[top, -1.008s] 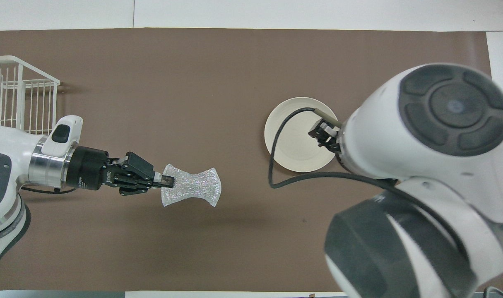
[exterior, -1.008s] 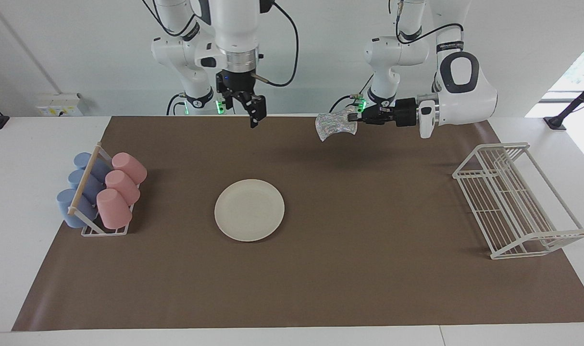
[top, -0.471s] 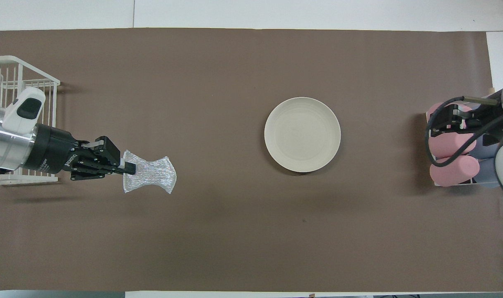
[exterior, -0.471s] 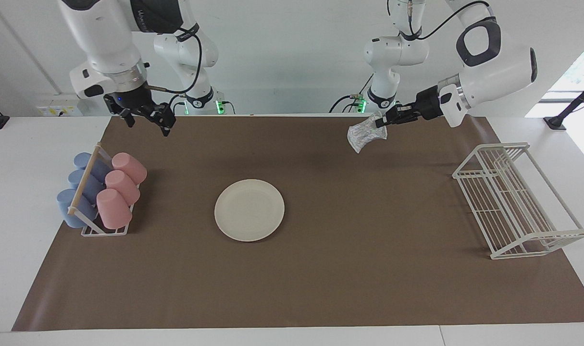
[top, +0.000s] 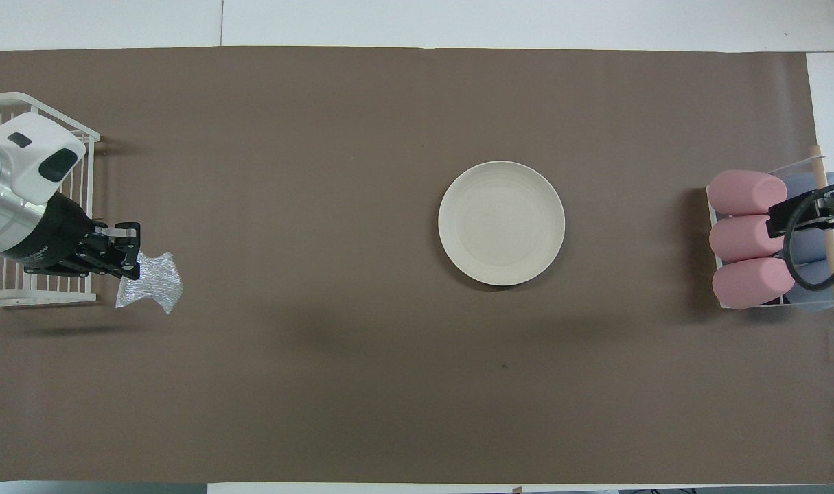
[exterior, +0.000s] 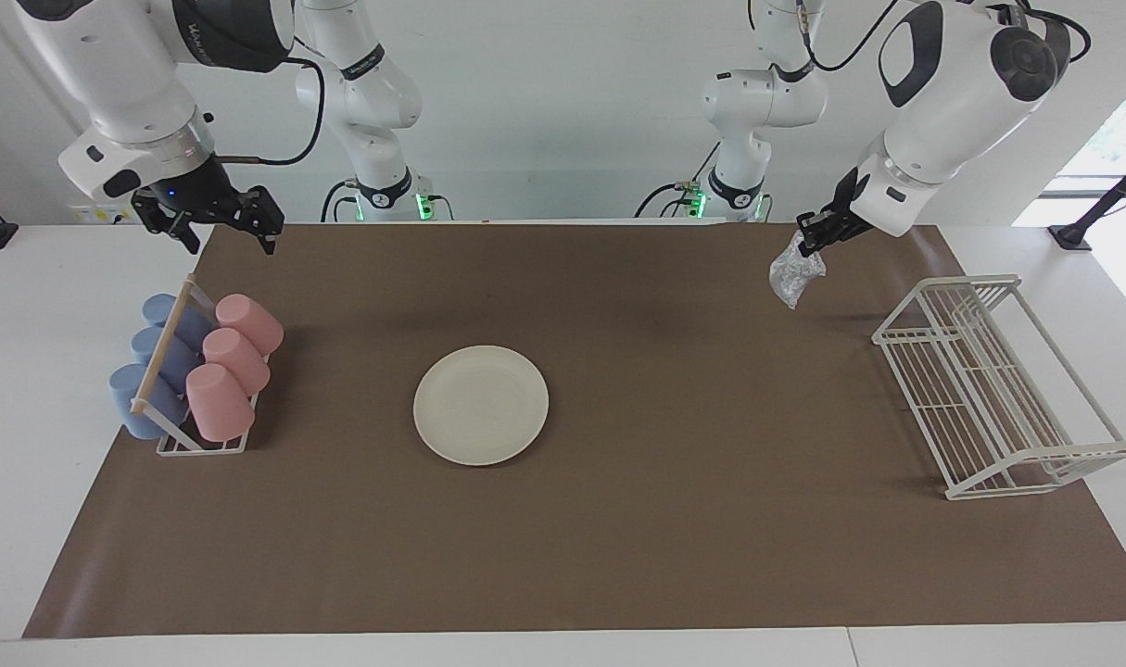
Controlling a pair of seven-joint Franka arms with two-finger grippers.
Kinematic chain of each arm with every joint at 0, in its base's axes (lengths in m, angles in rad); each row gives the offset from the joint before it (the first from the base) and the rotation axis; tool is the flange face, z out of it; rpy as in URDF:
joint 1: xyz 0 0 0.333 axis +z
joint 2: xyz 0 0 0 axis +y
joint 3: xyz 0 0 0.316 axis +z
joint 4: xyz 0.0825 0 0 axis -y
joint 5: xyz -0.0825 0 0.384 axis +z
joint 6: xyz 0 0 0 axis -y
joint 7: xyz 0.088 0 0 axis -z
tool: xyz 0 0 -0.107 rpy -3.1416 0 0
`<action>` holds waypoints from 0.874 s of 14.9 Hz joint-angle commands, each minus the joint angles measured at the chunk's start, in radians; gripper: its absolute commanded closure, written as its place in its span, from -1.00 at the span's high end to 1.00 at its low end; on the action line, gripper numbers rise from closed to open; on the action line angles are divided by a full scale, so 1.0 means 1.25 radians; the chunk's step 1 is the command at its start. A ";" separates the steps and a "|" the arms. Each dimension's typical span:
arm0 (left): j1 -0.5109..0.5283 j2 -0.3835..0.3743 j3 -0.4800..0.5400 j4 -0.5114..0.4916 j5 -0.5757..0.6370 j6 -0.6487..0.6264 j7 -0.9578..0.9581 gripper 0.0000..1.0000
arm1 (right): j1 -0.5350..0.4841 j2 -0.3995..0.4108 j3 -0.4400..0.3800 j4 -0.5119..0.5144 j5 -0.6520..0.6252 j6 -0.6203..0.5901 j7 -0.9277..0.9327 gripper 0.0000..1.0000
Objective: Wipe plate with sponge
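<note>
We have swung both arms out toward the edges of the frame. Our left gripper, at the upper right of the facing view, is pinched tight on the sponge, which now hangs limp over the brown mat near the wire rack. Our right gripper, jaws spread wide and empty, sits at the upper left above the cups. The plate lies untouched mid-frame, so wiping looks either finished or not begun.
</note>
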 commanded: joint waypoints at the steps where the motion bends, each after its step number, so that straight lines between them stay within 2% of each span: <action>1: -0.055 0.017 0.005 0.031 0.158 -0.029 -0.018 -1.00 | 0.006 -0.019 -0.007 -0.017 -0.002 -0.017 -0.022 1.00; 7: -0.080 0.015 0.003 0.023 0.468 -0.025 -0.027 -1.00 | 0.007 -0.025 -0.007 -0.018 -0.002 -0.025 -0.017 1.00; 9: -0.088 0.024 0.002 -0.003 0.612 -0.012 -0.028 -1.00 | 0.007 -0.025 -0.007 -0.018 -0.002 -0.025 -0.017 1.00; 11: -0.096 0.069 0.002 -0.023 0.734 0.001 -0.030 -1.00 | 0.007 -0.025 -0.007 -0.018 -0.002 -0.025 -0.017 1.00; 13: -0.083 0.113 0.003 -0.024 0.793 0.023 -0.057 -1.00 | 0.007 -0.025 -0.007 -0.018 -0.002 -0.025 -0.017 1.00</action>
